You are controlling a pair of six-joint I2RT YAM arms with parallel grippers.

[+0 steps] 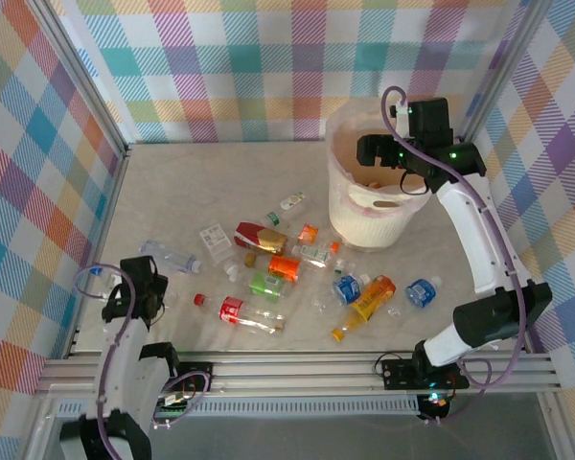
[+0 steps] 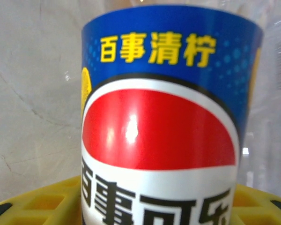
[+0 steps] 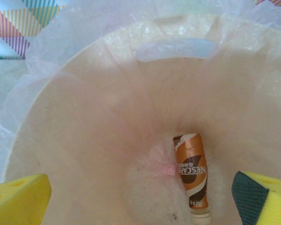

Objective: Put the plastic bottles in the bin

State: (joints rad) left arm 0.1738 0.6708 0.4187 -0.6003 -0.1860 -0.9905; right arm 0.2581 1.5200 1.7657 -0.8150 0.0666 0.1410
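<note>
Many bottles strew the marbled table inside checked walls — right pincer wide, empty; left pincer unclear.

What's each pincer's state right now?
Left pincer: closed on a Pepsi bottle.
Right pincer: open, empty, over the bin.

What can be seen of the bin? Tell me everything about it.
The bin is a large round bucket of cream-pink, opaque plastic, with a thin clear liner folded over its rim and an oval handle cut-out in the wall. It stands upright on the table, far right. One brown-labelled bottle lies on its bottom. The open right hand hovers over its mouth.
</note>
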